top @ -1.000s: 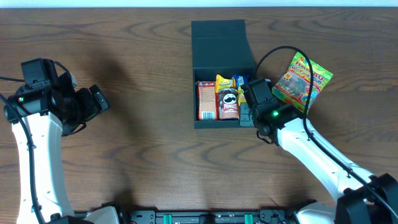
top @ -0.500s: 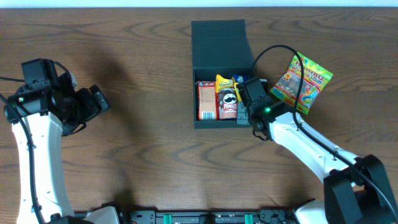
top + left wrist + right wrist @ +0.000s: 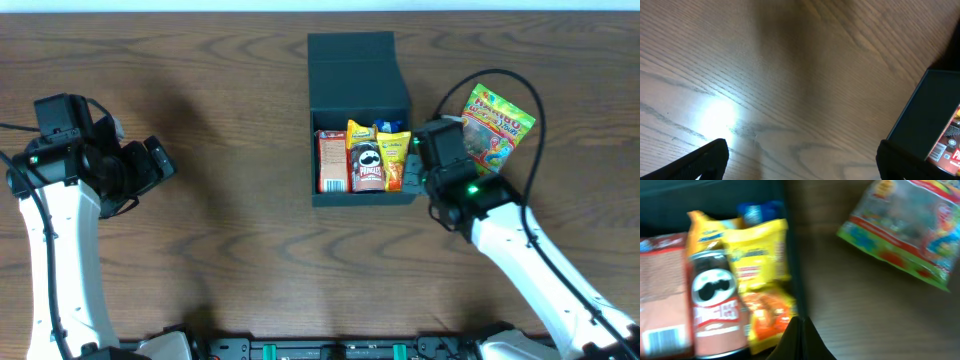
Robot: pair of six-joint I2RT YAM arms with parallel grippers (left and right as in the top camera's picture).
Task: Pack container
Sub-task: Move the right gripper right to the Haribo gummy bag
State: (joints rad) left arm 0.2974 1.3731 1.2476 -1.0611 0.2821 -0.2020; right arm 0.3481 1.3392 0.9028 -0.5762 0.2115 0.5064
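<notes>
My left fingers (image 3: 710, 157) stand wide open and empty over bare table (image 3: 790, 60), the container (image 3: 355, 70) well off to their right, lid back, snacks (image 3: 365, 160) packed tight. My right fingers (image 3: 797, 341) are pinched shut on nothing beside its right wall; I judge the gummy bag (image 3: 490, 125) ahead and to their right is next, so I'd open wide, take its near edge and lay it on top. The table is dark wood grain, with glare under the left fingers; of the room only a pale strip shows beyond the far edge.
</notes>
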